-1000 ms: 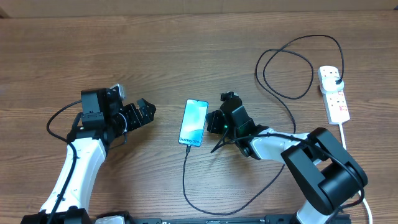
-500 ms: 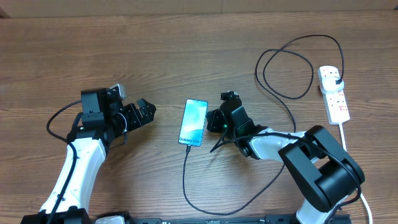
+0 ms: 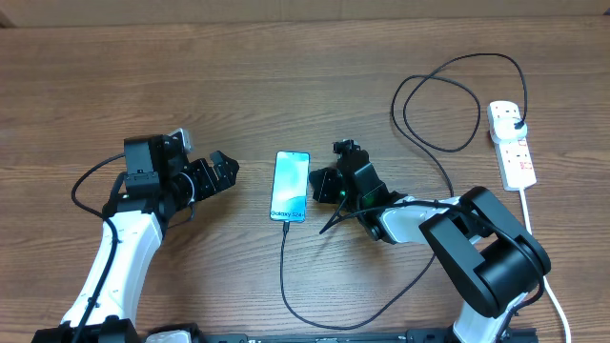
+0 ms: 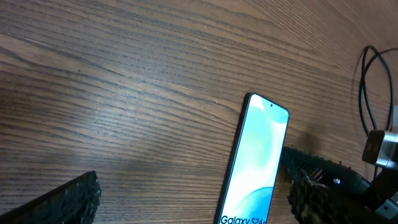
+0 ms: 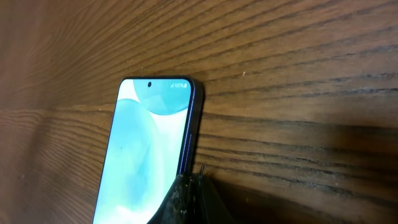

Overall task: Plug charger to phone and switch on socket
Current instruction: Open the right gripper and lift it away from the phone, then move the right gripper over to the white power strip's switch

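Note:
The phone (image 3: 291,187) lies flat mid-table, its screen lit light blue, and it also shows in the left wrist view (image 4: 255,162) and the right wrist view (image 5: 149,149). The charger cable (image 3: 283,276) meets the phone's near short edge, loops right and runs up to its black plug (image 3: 515,121) in the white socket (image 3: 513,148). My right gripper (image 3: 318,187) is shut, with its tip (image 5: 189,186) against the phone's right long edge. Left of the phone, my left gripper (image 3: 229,168) stands open and holds nothing; its fingers (image 4: 68,199) point toward the phone.
The cable forms a wide loop (image 3: 438,105) behind the right arm. The socket's thick white cord (image 3: 526,205) runs toward the near right edge. Bare wooden table (image 3: 286,76) lies behind the phone.
The phone has slid a little to the left and turned slightly. My shut right gripper moved left along with it. The left arm has not moved.

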You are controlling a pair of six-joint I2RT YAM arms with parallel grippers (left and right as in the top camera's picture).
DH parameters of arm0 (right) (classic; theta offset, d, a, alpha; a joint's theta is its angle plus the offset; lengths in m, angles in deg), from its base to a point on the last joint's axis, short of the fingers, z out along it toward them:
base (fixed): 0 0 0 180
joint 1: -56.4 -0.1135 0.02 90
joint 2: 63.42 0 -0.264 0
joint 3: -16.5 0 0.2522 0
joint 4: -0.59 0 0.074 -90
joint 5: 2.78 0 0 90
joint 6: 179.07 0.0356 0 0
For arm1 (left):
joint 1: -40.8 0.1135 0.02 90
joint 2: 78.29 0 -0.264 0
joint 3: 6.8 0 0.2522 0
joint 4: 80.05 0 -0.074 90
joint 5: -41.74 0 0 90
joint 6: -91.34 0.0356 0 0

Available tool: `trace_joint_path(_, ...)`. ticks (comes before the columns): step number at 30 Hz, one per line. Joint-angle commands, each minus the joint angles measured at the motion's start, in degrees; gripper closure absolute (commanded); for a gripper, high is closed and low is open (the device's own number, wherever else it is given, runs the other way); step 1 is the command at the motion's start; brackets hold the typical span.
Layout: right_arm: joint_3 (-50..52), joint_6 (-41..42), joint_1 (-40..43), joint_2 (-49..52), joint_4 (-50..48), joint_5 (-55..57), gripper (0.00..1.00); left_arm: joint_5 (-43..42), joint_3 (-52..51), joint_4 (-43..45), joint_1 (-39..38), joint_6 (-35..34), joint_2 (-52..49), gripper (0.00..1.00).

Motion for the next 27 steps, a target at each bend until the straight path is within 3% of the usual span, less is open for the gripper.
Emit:
trace_joint_path(1,-0.72,1.64,1.27,-1.05,1.88,-0.5,0.95,0.61,0.15,0.15,-0.04,-0.35,0.96,0.0)
trace_joint_path(6,-1.66,1.6,3.82,-7.43,7.91,-0.57,0.92,0.61,0.15,0.17,-0.04,-0.35,0.96,0.0)
trace_joint_path(10,-6.69,-0.07,6.4,-14.08,22.53,-0.74,0.78,0.61,0.15,0.17,-0.04,-0.35,0.96,0.0)
trace_joint_path(18,-26.86,-12.09,14.47,-18.8,57.42,-0.42,0.12,0.61,0.15,0.17,-0.04,-0.33,0.96,0.0)
trace_joint_path(23,-38.56,-14.16,21.42,-18.8,75.71,6.38,0.01,0.61,0.15,0.17,-0.04,-0.35,0.96,0.01)
trace_joint_path(27,-42.82,-16.74,27.52,-18.8,83.69,12.52,0.0,0.61,0.15,0.17,-0.04,-0.35,0.96,0.0)
